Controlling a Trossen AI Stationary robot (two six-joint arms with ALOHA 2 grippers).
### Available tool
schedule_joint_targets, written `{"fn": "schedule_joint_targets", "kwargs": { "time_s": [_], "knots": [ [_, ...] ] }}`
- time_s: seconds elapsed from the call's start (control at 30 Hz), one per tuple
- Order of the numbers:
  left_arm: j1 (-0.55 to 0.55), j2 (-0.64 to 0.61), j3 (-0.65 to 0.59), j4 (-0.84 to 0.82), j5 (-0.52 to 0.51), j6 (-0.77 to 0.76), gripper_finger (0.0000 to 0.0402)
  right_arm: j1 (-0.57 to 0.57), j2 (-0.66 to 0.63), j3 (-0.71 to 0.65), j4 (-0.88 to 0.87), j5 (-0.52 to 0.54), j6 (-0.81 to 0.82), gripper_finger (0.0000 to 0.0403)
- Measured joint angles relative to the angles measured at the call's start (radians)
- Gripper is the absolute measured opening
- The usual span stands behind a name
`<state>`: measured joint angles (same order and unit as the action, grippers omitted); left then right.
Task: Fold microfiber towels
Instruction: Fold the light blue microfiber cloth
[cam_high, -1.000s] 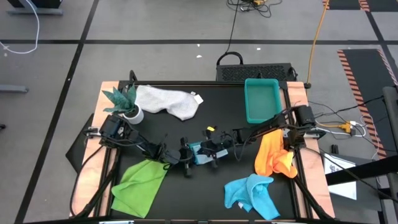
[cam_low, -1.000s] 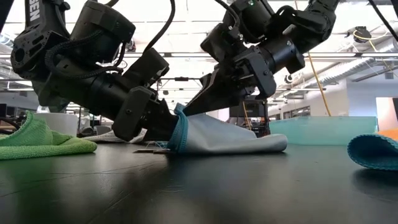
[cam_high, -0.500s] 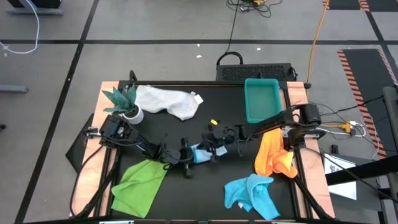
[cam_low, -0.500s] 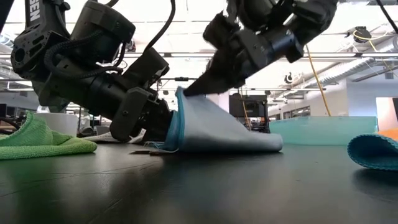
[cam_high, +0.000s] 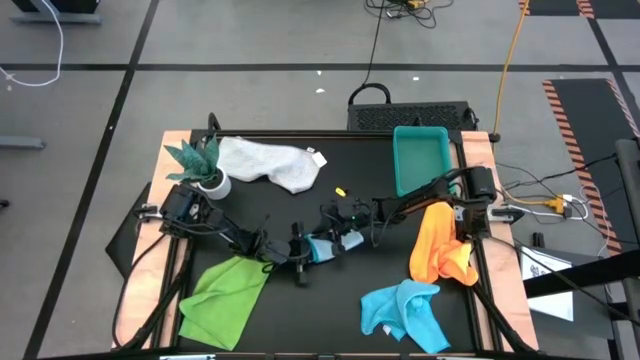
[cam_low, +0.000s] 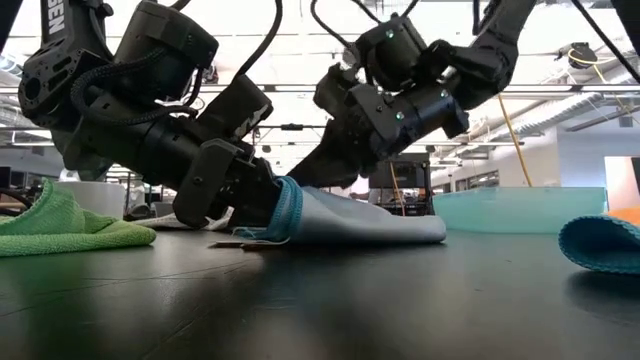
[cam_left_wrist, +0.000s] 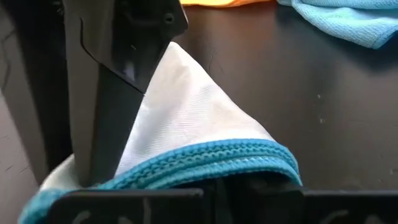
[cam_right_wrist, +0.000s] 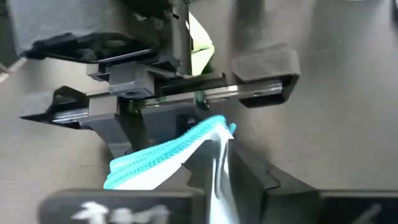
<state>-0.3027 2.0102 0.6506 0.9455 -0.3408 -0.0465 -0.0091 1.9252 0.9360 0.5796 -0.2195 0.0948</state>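
A pale blue towel (cam_high: 328, 246) with a turquoise hem lies at the table's middle, bunched between my two grippers. My left gripper (cam_high: 300, 252) comes in from the left, shut on the towel's left end. My right gripper (cam_high: 335, 232) reaches in from the right, just above the towel and close to the left gripper, shut on a raised fold. Other towels lie loose: white-grey (cam_high: 270, 162) at the far left, lime green (cam_high: 228, 295) at the near left, orange (cam_high: 440, 245) at the right and turquoise-blue (cam_high: 405, 312) at the near right. My left gripper pinches the towel's turquoise hem (cam_low: 285, 212) at its left end between its two fingers, slanting down from the table's left. How many layers it has, I cannot tell. The towel's body (cam_low: 370, 220) lies on the table to the right of it. My right gripper pinches a fold of the pale cloth (cam_right_wrist: 217, 165) between its two fingers, close to the hem. The fingers (cam_left_wrist: 112, 93) slant down from the table's right. The held fold (cam_left_wrist: 168, 74) stands a little above the table and the rest lies flat.
A teal tray (cam_high: 422, 160) stands at the far right and a small potted plant (cam_high: 200, 165) at the far left. The two grippers are very close together at the table's middle.
My right gripper has swung the towel's fold up and over toward the left gripper, then come down, rolling its wrist. The towel rose into a tall peak half a second ago and now lies lower and shorter. The left end has stayed in my left gripper.
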Motion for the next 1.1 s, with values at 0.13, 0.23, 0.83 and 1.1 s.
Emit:
{"fn": "schedule_joint_targets", "kwargs": {
  "time_s": [0.13,0.23,0.83,1.1],
  "knots": [
    [0.0,0.0,0.0,0.0,0.0,0.0,0.0026,-0.029,0.02,0.0,0.002,-0.061,0.033,0.0105],
    [0.0,0.0,0.0,0.0,0.001,0.008,0.0026,-0.051,0.022,0.0,0.001,-0.134,0.044,0.0149],
    [0.0,0.0,0.0,-0.001,0.003,0.017,0.0026,-0.148,0.084,0.0,-0.02,-0.386,0.032,0.0215],
    [0.0,0.0,0.001,-0.008,0.004,0.026,0.0026,-0.138,0.099,0.0,0.035,-0.516,-0.005,0.0198]
  ]
}}
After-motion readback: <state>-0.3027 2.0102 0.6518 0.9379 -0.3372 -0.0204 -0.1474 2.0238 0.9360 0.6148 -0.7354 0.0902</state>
